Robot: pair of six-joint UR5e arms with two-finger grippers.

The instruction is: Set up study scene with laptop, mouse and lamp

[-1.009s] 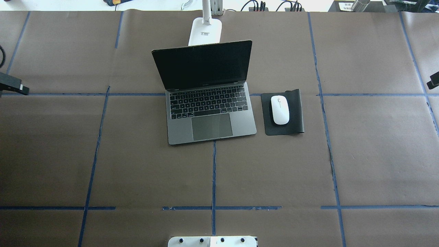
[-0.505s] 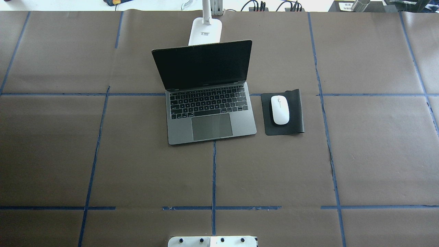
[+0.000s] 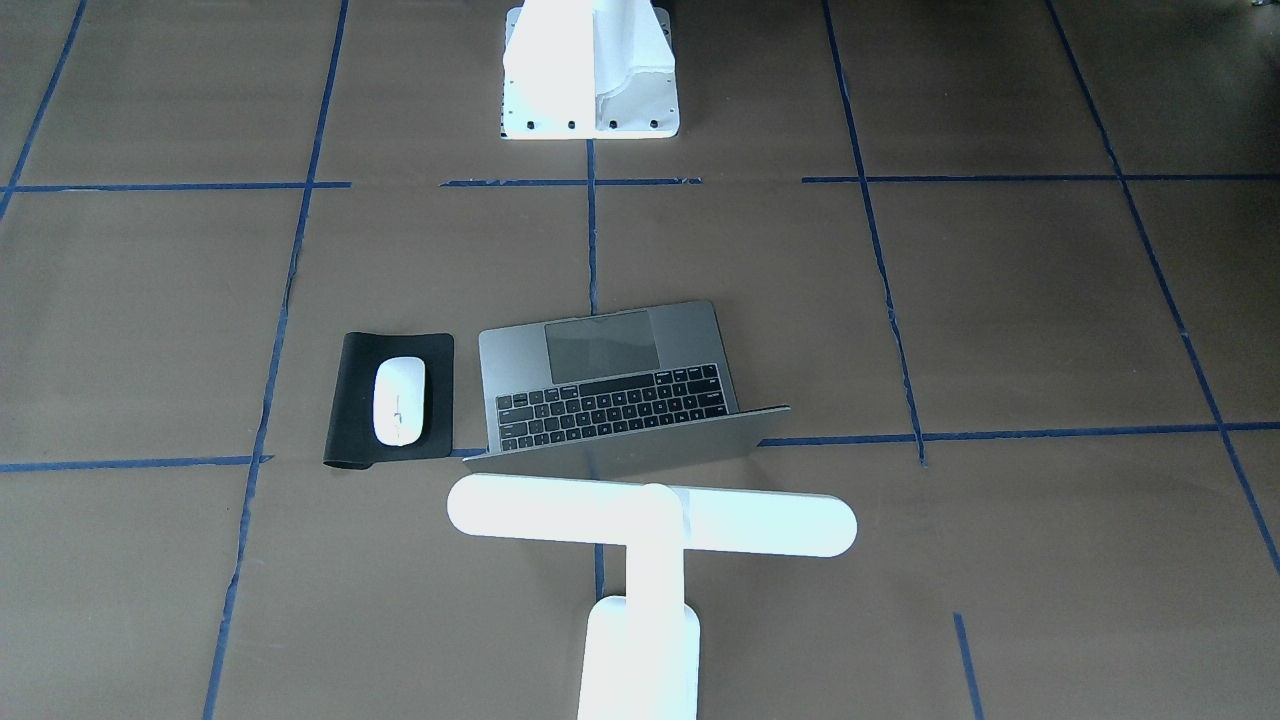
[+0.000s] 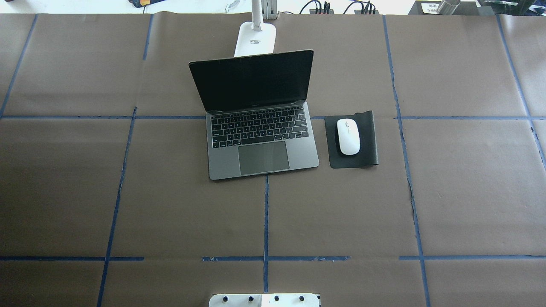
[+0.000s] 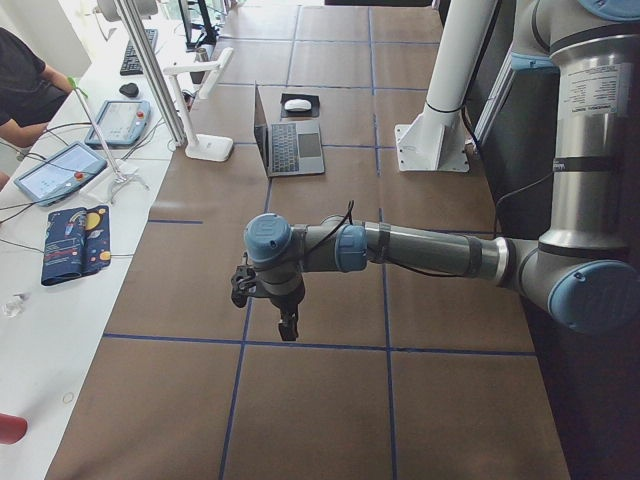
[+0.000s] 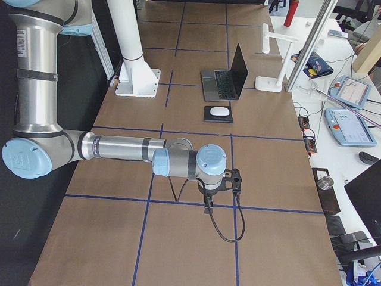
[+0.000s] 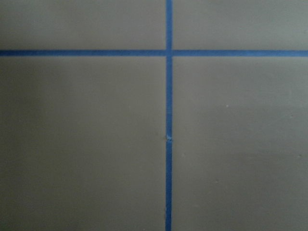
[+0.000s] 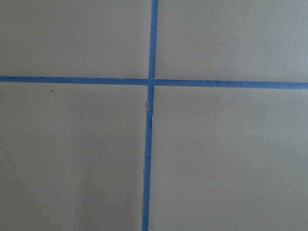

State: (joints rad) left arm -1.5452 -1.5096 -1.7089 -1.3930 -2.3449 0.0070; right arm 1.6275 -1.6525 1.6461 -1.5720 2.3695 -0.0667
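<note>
The grey laptop [image 4: 260, 140] stands open at the table's middle, screen dark, and also shows in the front view [image 3: 610, 385]. The white mouse [image 4: 348, 136] lies on a black mouse pad [image 4: 369, 140] just to the laptop's right. The white lamp [image 3: 650, 525] stands behind the laptop; its base [image 4: 255, 40] shows above the lid. My left gripper [image 5: 243, 287] hangs over bare table far to the laptop's left. My right gripper [image 6: 234, 180] hangs over bare table far to its right. I cannot tell whether either is open or shut. Both wrist views show only brown paper and blue tape.
The white bolted pedestal [image 4: 264, 300] stands at the near edge. Brown paper with blue tape lines [image 4: 265, 213] covers the table. Tablets, cables and a seated person [image 5: 25, 85] are along the far side.
A second ago parts of both arms showed at the left and right edges of the overhead view; they have moved out of it. The laptop, mouse and lamp have not moved.
</note>
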